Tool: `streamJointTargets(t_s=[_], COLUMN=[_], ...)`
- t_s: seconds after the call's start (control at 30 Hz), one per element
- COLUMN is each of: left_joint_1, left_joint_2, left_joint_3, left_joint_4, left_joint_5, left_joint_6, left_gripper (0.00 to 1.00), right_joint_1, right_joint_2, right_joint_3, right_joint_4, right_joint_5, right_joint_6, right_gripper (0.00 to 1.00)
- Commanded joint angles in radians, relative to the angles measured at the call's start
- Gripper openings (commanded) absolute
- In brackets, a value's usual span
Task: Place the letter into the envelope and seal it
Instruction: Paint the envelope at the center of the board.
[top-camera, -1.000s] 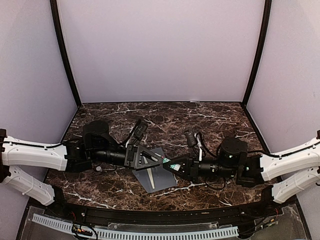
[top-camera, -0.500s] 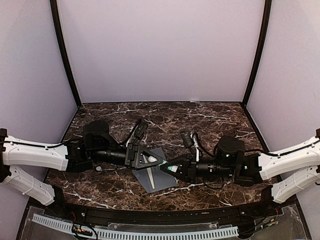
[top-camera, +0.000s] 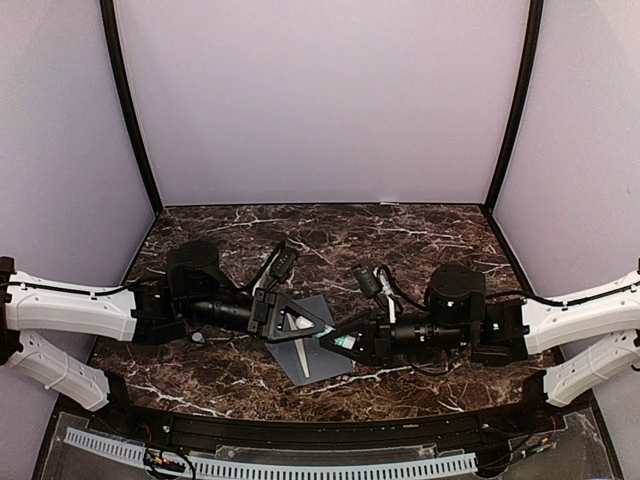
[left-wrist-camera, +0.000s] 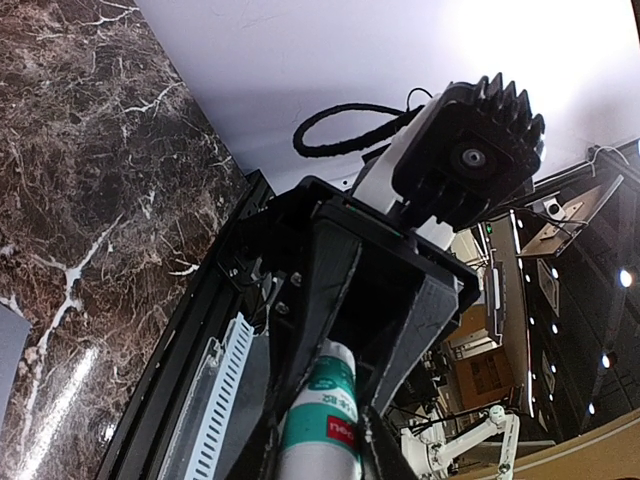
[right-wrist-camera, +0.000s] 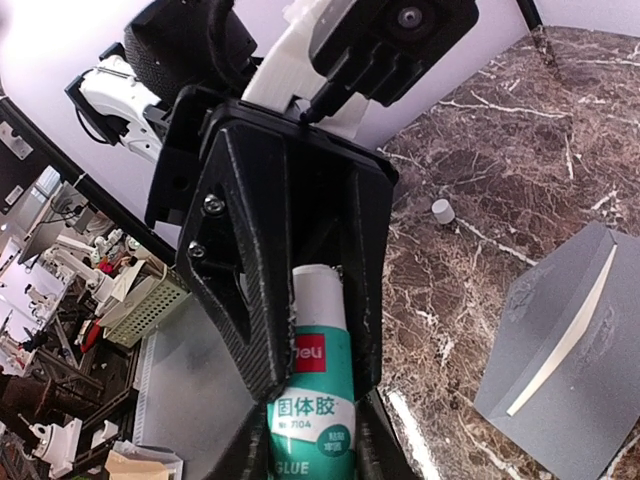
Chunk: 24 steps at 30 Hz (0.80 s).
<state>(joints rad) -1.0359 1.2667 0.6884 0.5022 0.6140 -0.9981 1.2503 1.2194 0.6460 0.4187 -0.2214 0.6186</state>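
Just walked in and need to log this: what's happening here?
Both arms hold one glue stick between them. The fingers of the right gripper grip its green body; those of the left gripper clamp its white end. Below them, the grey-blue envelope lies flat on the table, a cream sliver of the letter showing.

Green glue stick (right-wrist-camera: 318, 400), white cap (right-wrist-camera: 441, 209), marble table (right-wrist-camera: 520, 150)

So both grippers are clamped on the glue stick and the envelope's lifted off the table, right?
Not lifted. The right wrist view shows the envelope lying flat on the table, with no gripper on it. The rest holds: the left gripper and right gripper are both clamped on the glue stick.
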Motion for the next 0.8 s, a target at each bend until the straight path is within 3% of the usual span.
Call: streamJointTargets(t_s=[0.0, 0.1, 0.33, 0.77], left_joint_1=[-0.006, -0.006, -0.006, -0.006], left_joint_2=[0.02, 0.029, 0.047, 0.059], left_joint_3=[0.05, 0.06, 0.074, 0.087], left_joint_4=[-0.036, -0.056, -0.065, -0.072], left_joint_5=[0.043, 0.06, 0.083, 0.112], left_joint_6=[0.04, 0.049, 0.05, 0.047], left_gripper=[0.0, 0.0, 0.0, 0.0], right_joint_1=[0.007, 0.006, 0.006, 0.008], right_joint_2=[0.002, 0.003, 0.032, 0.079], right_joint_3=[0.082, 0.113, 0.156, 0.183], right_joint_4=[-0.195, -0.24, -0.286, -0.279], right_joint_5=[-0.031, -0.05, -0.079, -0.11], right_joint_6=[-0.028, -0.047, -0.069, -0.08], right_gripper=[0.35, 0.46, 0.55, 0.28])
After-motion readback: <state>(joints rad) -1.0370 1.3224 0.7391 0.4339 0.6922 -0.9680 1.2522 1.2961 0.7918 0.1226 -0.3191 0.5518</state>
